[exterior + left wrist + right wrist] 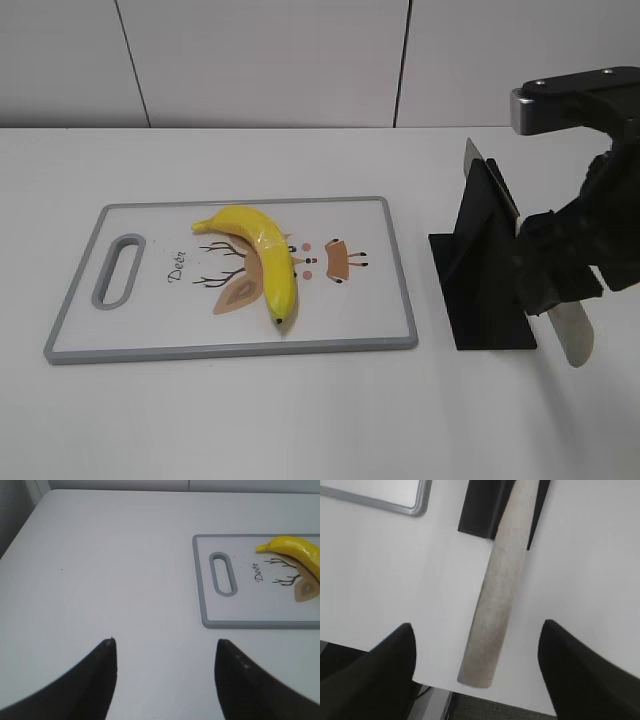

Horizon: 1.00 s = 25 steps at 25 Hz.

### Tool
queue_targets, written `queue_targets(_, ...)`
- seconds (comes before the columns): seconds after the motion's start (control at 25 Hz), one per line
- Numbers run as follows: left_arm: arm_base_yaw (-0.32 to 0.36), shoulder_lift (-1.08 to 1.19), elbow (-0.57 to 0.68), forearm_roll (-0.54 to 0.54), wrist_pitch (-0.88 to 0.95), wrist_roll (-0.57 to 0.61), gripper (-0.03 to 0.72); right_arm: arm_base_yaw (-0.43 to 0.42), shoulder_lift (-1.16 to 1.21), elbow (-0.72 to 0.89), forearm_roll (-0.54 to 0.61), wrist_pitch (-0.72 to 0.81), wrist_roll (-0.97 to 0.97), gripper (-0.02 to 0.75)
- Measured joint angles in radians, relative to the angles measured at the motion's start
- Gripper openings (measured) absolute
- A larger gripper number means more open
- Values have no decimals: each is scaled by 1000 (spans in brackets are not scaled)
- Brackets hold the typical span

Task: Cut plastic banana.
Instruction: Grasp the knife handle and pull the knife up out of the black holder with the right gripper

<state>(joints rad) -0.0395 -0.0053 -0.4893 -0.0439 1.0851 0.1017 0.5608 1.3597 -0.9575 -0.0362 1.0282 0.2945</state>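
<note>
Yellow plastic banana (262,262): you see it lying on the cutting board (390,275).
Left gripper (165,652): fingers spread apart, left of board.
Right gripper (477,645): fingers apart astride the knife handle (497,600), right of board.

- Exterior view: from the front, slanting down across the bench (300,420) toward its back edge.
- Left wrist view: near the left edge, sharing the cutting board (210,610) with the exterior view.
- Right wrist view: close, looking down at the bench's front edge.
</note>
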Motion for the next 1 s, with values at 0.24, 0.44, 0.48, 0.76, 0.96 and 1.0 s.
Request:
queue_targets(0.24,0,0,0,-2,1,0,580,-9,110,-1,7,-31,-5,580)
queue_targets(0.44,0,0,0,-2,1,0,580,-10,175,-1,8,-38,26,557)
queue_targets(0.48,0,0,0,-2,1,0,580,-10,181,-1,8,-40,31,537)
queue_targets(0.76,0,0,0,-2,1,0,580,-10,190,-1,4,-48,82,300)
queue_targets(0.96,0,0,0,-3,0,0,580,-18,190,-1,-17,-42,156,178)
queue_targets(1.0,0,0,0,-3,0,0,580,-18,190,-1,-17,-42,166,174)
